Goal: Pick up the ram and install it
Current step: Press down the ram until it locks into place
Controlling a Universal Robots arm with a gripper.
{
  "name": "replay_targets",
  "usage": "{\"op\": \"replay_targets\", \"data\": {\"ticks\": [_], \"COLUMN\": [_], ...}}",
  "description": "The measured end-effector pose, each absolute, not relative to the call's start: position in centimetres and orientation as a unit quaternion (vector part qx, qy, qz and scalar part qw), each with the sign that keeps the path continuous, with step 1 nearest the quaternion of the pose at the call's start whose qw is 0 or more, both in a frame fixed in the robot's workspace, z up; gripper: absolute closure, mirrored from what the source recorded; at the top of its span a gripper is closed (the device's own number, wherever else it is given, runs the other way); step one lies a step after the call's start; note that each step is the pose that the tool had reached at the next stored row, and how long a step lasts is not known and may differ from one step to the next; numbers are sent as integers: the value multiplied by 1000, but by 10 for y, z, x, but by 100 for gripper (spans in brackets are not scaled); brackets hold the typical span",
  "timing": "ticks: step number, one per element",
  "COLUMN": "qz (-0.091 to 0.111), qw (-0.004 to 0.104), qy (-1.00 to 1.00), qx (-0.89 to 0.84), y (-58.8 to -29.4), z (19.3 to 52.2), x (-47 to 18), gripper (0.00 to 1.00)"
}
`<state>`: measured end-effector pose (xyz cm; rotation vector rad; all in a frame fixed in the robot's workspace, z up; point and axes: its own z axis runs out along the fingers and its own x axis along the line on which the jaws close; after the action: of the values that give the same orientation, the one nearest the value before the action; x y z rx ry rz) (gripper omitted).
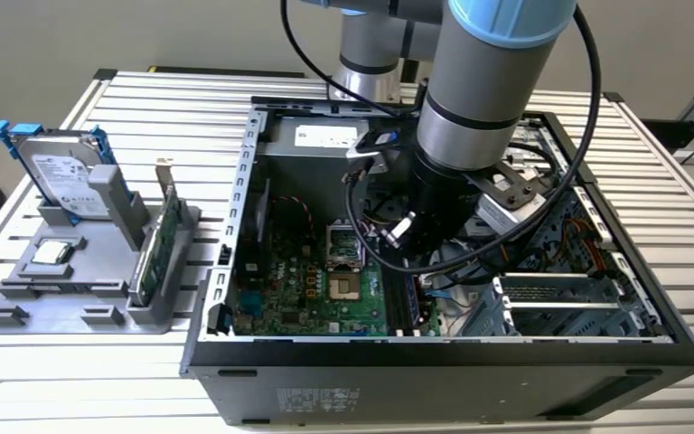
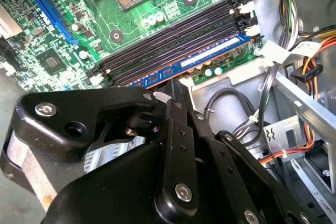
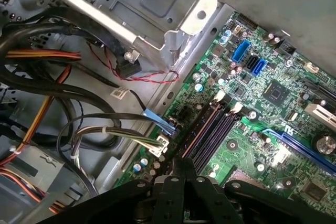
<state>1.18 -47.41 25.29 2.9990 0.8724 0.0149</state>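
In the exterior view the grey arm reaches steeply down into the open black computer case (image 1: 444, 348), its gripper (image 1: 405, 237) low over the green motherboard (image 1: 311, 289). In the second wrist view the black gripper (image 2: 176, 90) meets the blue-labelled ram (image 2: 210, 59) seated in the outermost slot; the fingers are closed, not spread. In the first wrist view the gripper (image 3: 181, 163) stands at the black memory slots (image 3: 210, 132).

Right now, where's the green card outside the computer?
Beside the open black computer case, on the exterior view's left, sits a grey plastic stand. The thin green circuit card with a metal bracket stands on edge nearest the case; the silver hard drive with blue rails is boxier.
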Motion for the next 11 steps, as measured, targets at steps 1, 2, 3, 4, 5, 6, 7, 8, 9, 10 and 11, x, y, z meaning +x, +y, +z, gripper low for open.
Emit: {"op": "replay_targets", "data": {"ticks": [1, 2, 3, 4, 5, 6, 7, 8, 9, 10, 11], "qz": [5, 5, 5, 5, 5, 5, 5, 5, 5, 5, 5], "qw": [9, 9, 9, 9, 9, 9, 9, 9, 9, 9, 9], "qy": [281, 282, 284, 286, 288, 290, 292, 294, 297, 299, 302], "qx": [960, 959, 959, 958, 958, 957, 956, 956, 955, 954, 953], "y": [-474, -474, -474, -474, -474, -474, -474, -474, -474, -474, -474], "z": [253, 253, 253, 253, 253, 253, 253, 253, 253, 253, 253], "x": [12, 12, 12, 12, 12, 12, 12, 12, 12, 12, 12], "gripper": [100, 100, 100, 100, 100, 100, 100, 100, 100, 100, 100]}}
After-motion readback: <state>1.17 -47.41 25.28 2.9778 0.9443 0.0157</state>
